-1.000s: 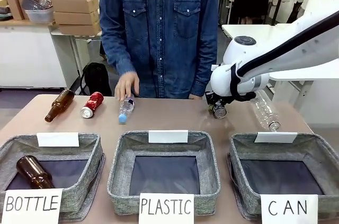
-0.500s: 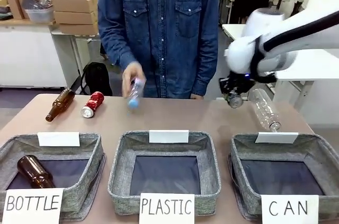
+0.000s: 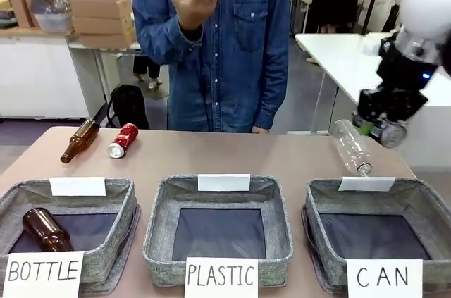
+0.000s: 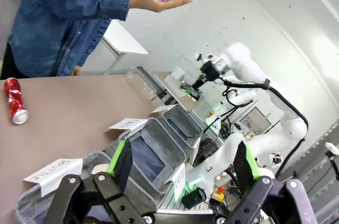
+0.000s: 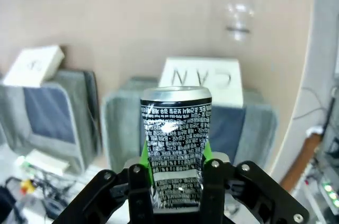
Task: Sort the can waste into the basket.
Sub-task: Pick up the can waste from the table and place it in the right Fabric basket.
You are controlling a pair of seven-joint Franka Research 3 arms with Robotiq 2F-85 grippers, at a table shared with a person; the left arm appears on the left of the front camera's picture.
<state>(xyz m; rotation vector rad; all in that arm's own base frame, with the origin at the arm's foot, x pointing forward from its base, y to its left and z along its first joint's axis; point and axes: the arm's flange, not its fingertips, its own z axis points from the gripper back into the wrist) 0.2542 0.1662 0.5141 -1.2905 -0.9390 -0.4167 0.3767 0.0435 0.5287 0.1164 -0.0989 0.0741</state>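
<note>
While the left fingers gape wide — empty — right fingers clamp the black can.

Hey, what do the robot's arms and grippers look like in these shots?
The right arm is glossy white with rounded joints, a black wrist section and a small blue light; a black cable runs along it in the left wrist view. Both the left gripper and right gripper are black, with green pads inside the fingers.

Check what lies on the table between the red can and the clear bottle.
Nothing: the front view shows bare table from the red can across to the clear bottle.
</note>
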